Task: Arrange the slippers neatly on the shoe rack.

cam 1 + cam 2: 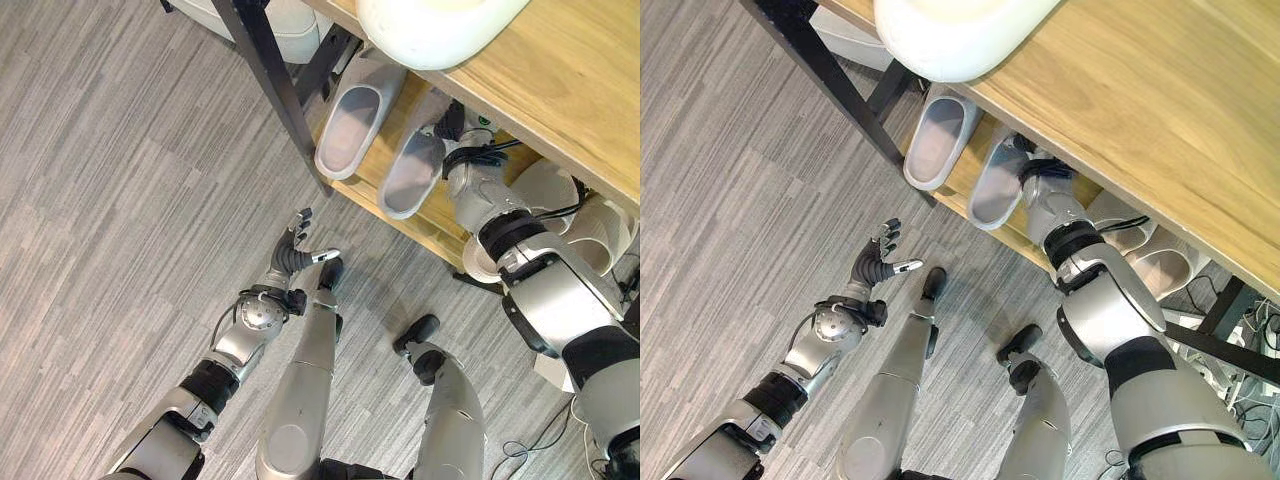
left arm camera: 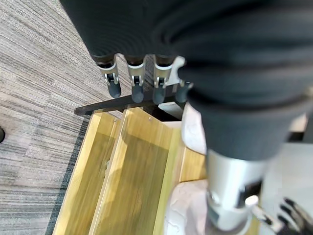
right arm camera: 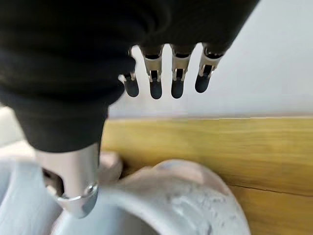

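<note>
On the lower shelf of the rack (image 1: pixel 440 235) two grey slippers lie side by side, toes tucked in under the top board and heels out toward me: the left slipper (image 1: pixel 350 125) and the right slipper (image 1: pixel 412 170). My right hand (image 1: pixel 462 160) is reaching into the shelf at the right slipper; from its wrist camera I see the fingers (image 3: pixel 177 83) hanging straight over the rounded toe with the thumb down at the slipper's edge, gripping nothing, so I read it as nudging the slipper square rather than carrying it. My left hand (image 1: pixel 296 250) hangs over the bare floor (image 1: pixel 120 200), well apart from the rack, fingers loosely spread and empty, kept clear so it doesn't block the shelf. More pale slippers (image 1: pixel 575 215) sit further right on the same shelf, behind my right arm. I judge the pair nearly aligned, with the right one lying slightly skewed.
</note>
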Tool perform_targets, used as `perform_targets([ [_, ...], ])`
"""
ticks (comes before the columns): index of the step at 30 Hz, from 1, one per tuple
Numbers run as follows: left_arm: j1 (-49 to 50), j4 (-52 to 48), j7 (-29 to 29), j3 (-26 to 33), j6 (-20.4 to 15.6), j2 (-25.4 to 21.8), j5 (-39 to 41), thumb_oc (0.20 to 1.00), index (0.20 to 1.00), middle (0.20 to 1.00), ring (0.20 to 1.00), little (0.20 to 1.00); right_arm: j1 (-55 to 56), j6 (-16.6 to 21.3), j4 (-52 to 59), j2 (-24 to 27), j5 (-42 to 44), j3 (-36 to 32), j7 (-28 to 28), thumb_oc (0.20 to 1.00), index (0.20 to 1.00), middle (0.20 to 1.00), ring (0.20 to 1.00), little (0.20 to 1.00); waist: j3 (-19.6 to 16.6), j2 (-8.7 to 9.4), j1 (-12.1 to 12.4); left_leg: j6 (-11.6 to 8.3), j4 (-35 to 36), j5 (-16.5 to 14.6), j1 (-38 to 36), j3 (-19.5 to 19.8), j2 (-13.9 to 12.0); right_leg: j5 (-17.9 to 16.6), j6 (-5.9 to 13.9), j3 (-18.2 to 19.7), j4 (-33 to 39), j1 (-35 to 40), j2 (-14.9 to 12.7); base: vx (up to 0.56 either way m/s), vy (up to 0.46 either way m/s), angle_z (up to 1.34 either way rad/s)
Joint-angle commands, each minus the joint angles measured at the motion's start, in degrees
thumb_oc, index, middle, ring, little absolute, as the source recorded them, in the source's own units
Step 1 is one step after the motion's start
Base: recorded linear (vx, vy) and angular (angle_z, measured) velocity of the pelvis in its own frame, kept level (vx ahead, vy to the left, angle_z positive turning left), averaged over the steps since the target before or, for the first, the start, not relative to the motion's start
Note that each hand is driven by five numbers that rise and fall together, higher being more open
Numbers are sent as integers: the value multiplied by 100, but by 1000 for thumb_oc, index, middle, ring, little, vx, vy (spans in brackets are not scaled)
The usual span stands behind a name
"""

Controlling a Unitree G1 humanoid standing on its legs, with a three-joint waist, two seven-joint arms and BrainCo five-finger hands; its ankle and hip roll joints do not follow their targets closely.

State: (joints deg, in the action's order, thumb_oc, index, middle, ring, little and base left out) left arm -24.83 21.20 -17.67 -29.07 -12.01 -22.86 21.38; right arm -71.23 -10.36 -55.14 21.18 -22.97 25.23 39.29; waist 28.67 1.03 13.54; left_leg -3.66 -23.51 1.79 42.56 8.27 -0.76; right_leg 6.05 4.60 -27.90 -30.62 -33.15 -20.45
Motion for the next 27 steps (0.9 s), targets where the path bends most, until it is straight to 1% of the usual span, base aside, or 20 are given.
perform_targets([
  [1, -44, -7, -198, 34, -173, 219, -48, 1000, 1000, 1000, 1000, 1000, 293, 412, 500, 85, 987, -292, 1034, 1000, 1000, 1000, 1000, 1000, -80, 33, 31, 284, 88, -957, -493, -316, 86, 158, 464, 217, -53, 413, 62, -25, 33, -20],
  [2, -100, 5, -279, -30, -178, 298, -96, 1000, 1000, 1000, 1000, 1000, 874, 874, 724, -305, 1936, -1066, 1333, 1000, 1000, 1000, 1000, 1000, -70, -35, -55, 307, 132, -966, -566, -342, 84, 161, 466, 239, -34, 458, 57, -24, 24, -19],
  [3, -96, 5, -281, -42, -178, 288, -95, 1000, 1000, 1000, 1000, 1000, 888, 889, 723, -305, 1954, -1075, 1333, 1000, 1000, 1000, 1000, 1000, -74, -25, -45, 307, 134, -967, -570, -343, 85, 162, 467, 240, -32, 462, 56, -43, 15, -15],
  [4, -129, -10, -273, -86, -171, 301, -101, 1000, 1000, 1000, 1000, 1000, 973, 1143, 469, -480, 2478, -1221, 1210, 1000, 1000, 1000, 1000, 1000, -68, -59, -42, 309, 152, -956, -584, -347, 82, 157, 467, 243, -24, 458, 55, -31, 4, -20],
  [5, -164, -1, -273, -111, -165, 309, -110, 1000, 1000, 1000, 1000, 1000, 1003, 1295, 332, -593, 2855, -1295, 1113, 1000, 1000, 1000, 1000, 1000, -62, -77, -41, 307, 155, -949, -583, -348, 83, 155, 463, 250, -17, 455, 58, -31, 4, -24],
  [6, -165, 1, -274, -114, -166, 305, -109, 1000, 1000, 1000, 1000, 1000, 993, 1319, 306, -588, 2880, -1292, 1104, 1000, 1000, 1000, 1000, 1000, -62, -72, -38, 306, 156, -949, -584, -349, 83, 155, 462, 251, -16, 455, 59, -29, -9, -18],
  [7, -197, 40, -260, -170, -108, 321, -96, 1000, 1000, 1000, 1000, 1000, 990, 1644, 84, -807, 3738, -1429, 830, 1000, 1000, 1000, 1000, 1000, -49, -93, -22, 304, 168, -937, -582, -340, 84, 148, 465, 246, -13, 443, 57, -25, -9, -4],
  [8, -207, 46, -250, -190, -65, 316, -88, 1000, 1000, 1000, 1000, 1000, 979, 1765, -72, -890, 4135, -1472, 654, 1000, 1000, 1000, 1000, 1000, -39, -105, -3, 302, 168, -931, -575, -335, 89, 148, 463, 243, -24, 436, 55, -35, -17, 5],
  [9, -217, 40, -206, -234, 7, 318, -80, 1000, 1000, 1000, 1000, 1000, 941, 1869, -300, -1008, 4580, -1404, 321, 1000, 1000, 1000, 1000, 1000, -22, -120, 27, 299, 174, -923, -562, -328, 96, 150, 458, 231, -21, 441, 47, -20, -13, 6],
  [11, -214, 16, -153, -295, 77, 325, -65, 1000, 1000, 1000, 1000, 1000, 874, 1924, -507, -1152, 5053, -1310, 0, 1000, 1000, 1000, 1000, 1000, -8, -165, 90, 296, 170, -910, -545, -309, 110, 174, 460, 191, -47, 452, 38, -2, -24, 4],
  [15, -165, 22, -75, -381, 143, 300, -72, 1000, 1000, 1000, 1000, 1000, 602, 1994, -802, -1325, 5644, -1139, -406, 1000, 1000, 1000, 1000, 1000, 6, -236, 236, 281, 274, -869, -599, -234, 171, 181, 480, 83, -71, 513, 7, 25, -35, 19],
  [17, -172, 29, -56, -399, 162, 291, -69, 1000, 1000, 1000, 1000, 1000, 496, 1987, -818, -1352, 5748, -1079, -484, 1000, 1000, 1000, 1000, 1000, 16, -251, 286, 279, 291, -861, -615, -220, 179, 179, 481, 54, -70, 531, 6, 27, -24, 15],
  [18, -207, 67, -59, -425, 188, 299, -57, 1000, 1000, 1000, 1000, 1000, 355, 2063, -771, -1436, 6054, -1076, -570, 1000, 1000, 1000, 1000, 1000, 27, -264, 359, 277, 305, -853, -618, -196, 186, 180, 492, 22, -69, 552, -4, 25, -22, 14],
  [19, -209, 67, -59, -425, 188, 298, -56, 1000, 1000, 1000, 1000, 1000, 351, 2066, -776, -1434, 6061, -1076, -575, 1000, 1000, 1000, 1000, 1000, 30, -264, 359, 277, 306, -852, -620, -194, 186, 180, 493, 20, -68, 555, -4, 35, -39, 15],
  [24, -267, 133, -7, -510, 221, 303, 24, 1000, 1000, 1000, 1000, 1000, -26, 2282, -750, -1450, 6753, -1221, -718, 1000, 1000, 1000, 1000, 1000, 25, -306, 470, 270, 359, -832, -662, -162, 223, 180, 515, -51, -51, 615, -22, 17, -13, 4],
  [27, -272, 180, 20, -556, 245, 287, 60, 1000, 1000, 1000, 1000, 1000, -372, 2323, -863, -1315, 6922, -1262, -646, 1000, 1000, 1000, 1000, 1000, -10, -299, 496, 267, 424, -823, -734, -165, 238, 160, 520, -48, -26, 664, -25, 14, -2, 2],
])
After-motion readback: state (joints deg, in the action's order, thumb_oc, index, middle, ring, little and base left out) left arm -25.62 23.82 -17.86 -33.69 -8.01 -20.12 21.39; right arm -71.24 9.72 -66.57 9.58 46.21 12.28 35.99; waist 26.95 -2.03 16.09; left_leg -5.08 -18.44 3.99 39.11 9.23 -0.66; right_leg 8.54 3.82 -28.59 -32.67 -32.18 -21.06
